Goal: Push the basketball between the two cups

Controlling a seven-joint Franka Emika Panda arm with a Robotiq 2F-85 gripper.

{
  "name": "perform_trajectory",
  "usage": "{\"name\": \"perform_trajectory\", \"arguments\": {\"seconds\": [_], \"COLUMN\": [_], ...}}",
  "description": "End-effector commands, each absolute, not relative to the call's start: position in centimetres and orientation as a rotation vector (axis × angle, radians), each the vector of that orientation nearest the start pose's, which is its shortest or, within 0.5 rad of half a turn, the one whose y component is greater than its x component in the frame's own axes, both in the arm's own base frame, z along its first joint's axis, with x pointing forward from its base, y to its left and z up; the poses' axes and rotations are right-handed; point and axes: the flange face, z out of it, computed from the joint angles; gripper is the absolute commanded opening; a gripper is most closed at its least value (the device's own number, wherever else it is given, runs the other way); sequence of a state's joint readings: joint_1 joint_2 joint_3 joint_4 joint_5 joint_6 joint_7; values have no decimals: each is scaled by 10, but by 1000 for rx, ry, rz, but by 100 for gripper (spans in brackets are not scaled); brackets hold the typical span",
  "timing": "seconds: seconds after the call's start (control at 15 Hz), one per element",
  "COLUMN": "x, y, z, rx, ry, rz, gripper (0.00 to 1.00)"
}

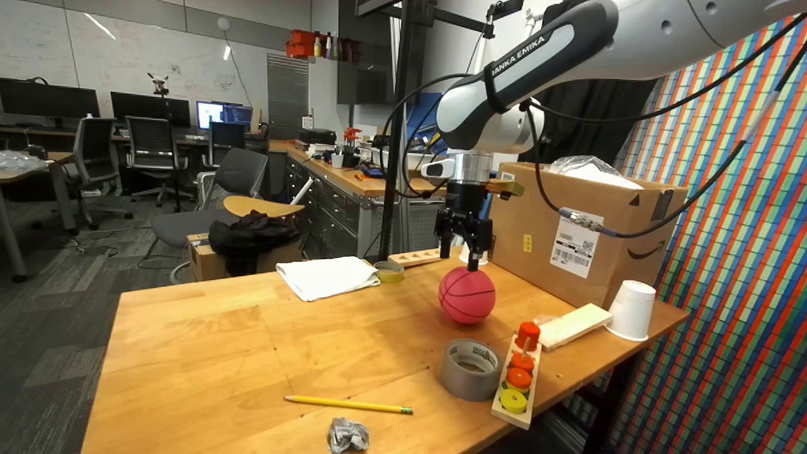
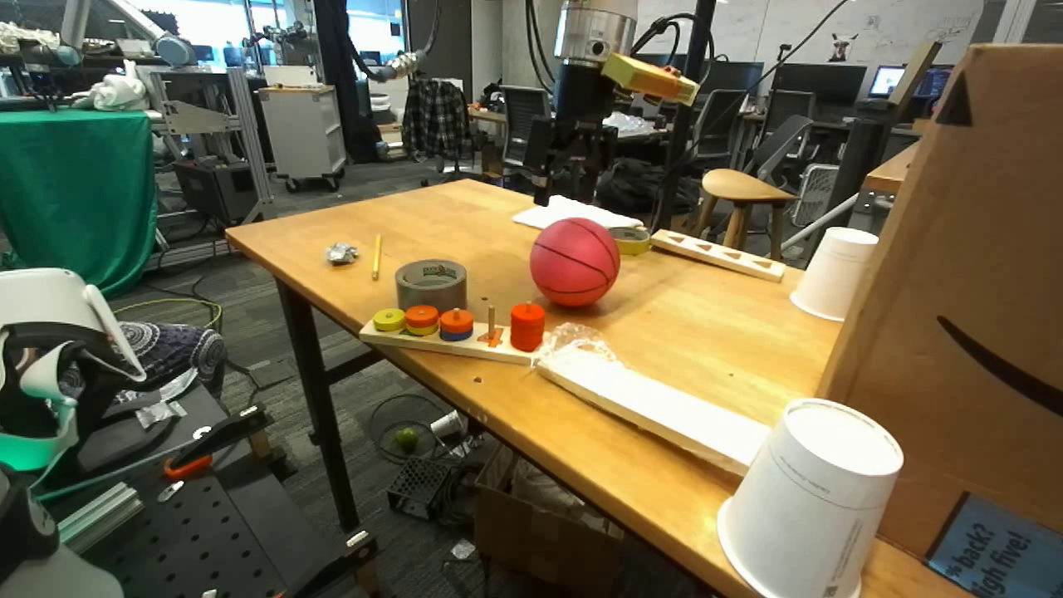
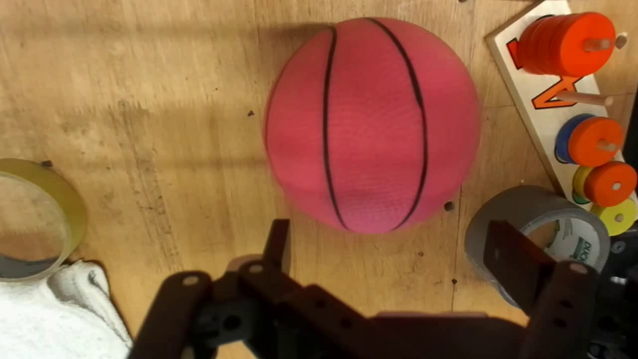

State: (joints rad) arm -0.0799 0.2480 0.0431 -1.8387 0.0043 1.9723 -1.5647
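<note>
Basketball [image 2: 575, 262]: is resting on the worktop [image 1: 208, 340], well apart from the edge cup [image 2: 810, 498] and the far cup [image 2: 833, 274].
Pincer [image 3: 389, 244]: is pointing down near the basketball, released, fingers standing wide apart; in the wrist view the basketball is sitting just past the fingertips.
Edge cup: white, is standing upside down by the cardboard box [image 1: 592, 198]; the wooden plank [image 2: 656, 399] is ending just beside it.
Far cup: white, also standing inverted; the box is partly hiding it in an exterior view.
Duct tape roll [image 1: 463, 381]: grey, is lying flat just beside the ring-stacking board [image 1: 512, 416].
Red ring stack [image 1: 528, 336]: is standing on the board's end nearest the plank.
Yellow tape roll [image 1: 391, 277]: is lying just beside the folded white cloth [image 1: 328, 277].
Pencil [image 1: 348, 405]: yellow, is lying near a crumpled silver wad [image 1: 348, 435], both well apart from the basketball.
</note>
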Motion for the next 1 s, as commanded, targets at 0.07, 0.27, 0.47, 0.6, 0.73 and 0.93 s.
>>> {"name": "perform_trajectory", "arguments": {"seconds": [0.07, 0.27, 0.47, 0.6, 0.73, 0.93], "x": [614, 616, 620, 627, 633, 646], "y": [-23, -22, -20, -18, -19, -29], "z": [391, 390, 390, 391, 390, 379], "rx": [-2139, -2125, -2057, -2018, -1996, -2001], "ry": [-2109, -2114, -2141, -2163, -2195, -2225], "rz": [116, 123, 25, -60, -108, -114], "gripper": [100, 100, 100, 100, 100, 100]}}
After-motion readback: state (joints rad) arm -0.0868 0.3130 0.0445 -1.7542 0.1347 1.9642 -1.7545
